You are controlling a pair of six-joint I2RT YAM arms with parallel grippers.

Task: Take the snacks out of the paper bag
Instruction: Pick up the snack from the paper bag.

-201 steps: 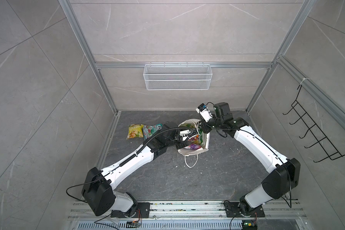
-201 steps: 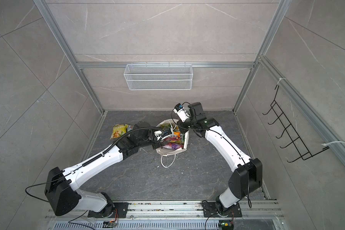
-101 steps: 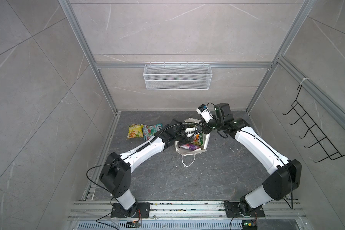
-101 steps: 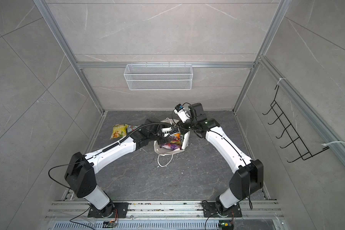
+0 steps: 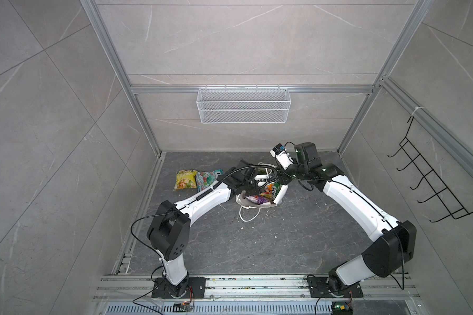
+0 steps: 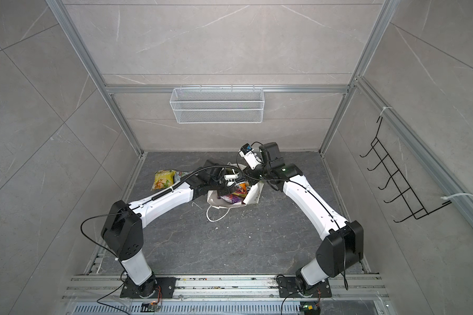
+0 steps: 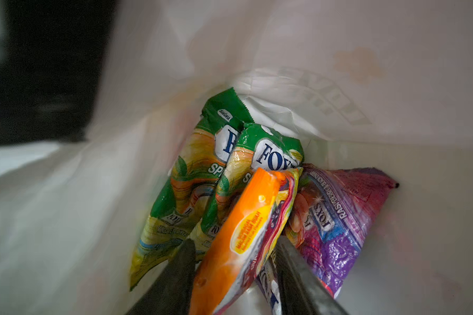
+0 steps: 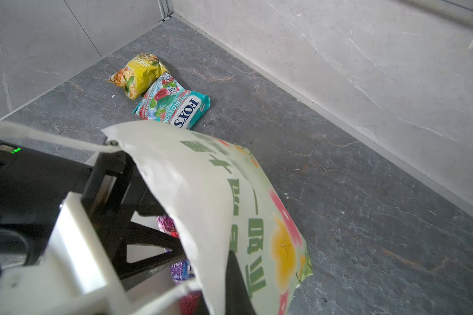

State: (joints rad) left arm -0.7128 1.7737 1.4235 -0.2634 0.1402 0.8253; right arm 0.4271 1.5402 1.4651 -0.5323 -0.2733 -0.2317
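My right hand [image 5: 280, 180] pinched the paper bag [image 8: 197, 185] open so my left hand [image 7: 234, 242], fingers apart, straddled the orange snack packet [image 7: 257, 196].

In both top views, left arm [image 5: 202, 199] and right arm [image 6: 309, 199] reach from the lower edge toward centre. Left gripper [image 7: 234, 241] jaws stand apart; right gripper [image 5: 280, 180] is clamped closed.

Both top views look steeply down from high above, well back, facing the rear wall and taking in the whole floor [image 5: 257, 245]. The left wrist camera peers from close by into the paper bag [image 7: 366, 81]. The right wrist camera looks past the bag's outside to the yellow packet [image 8: 138, 73], which both top views also show.
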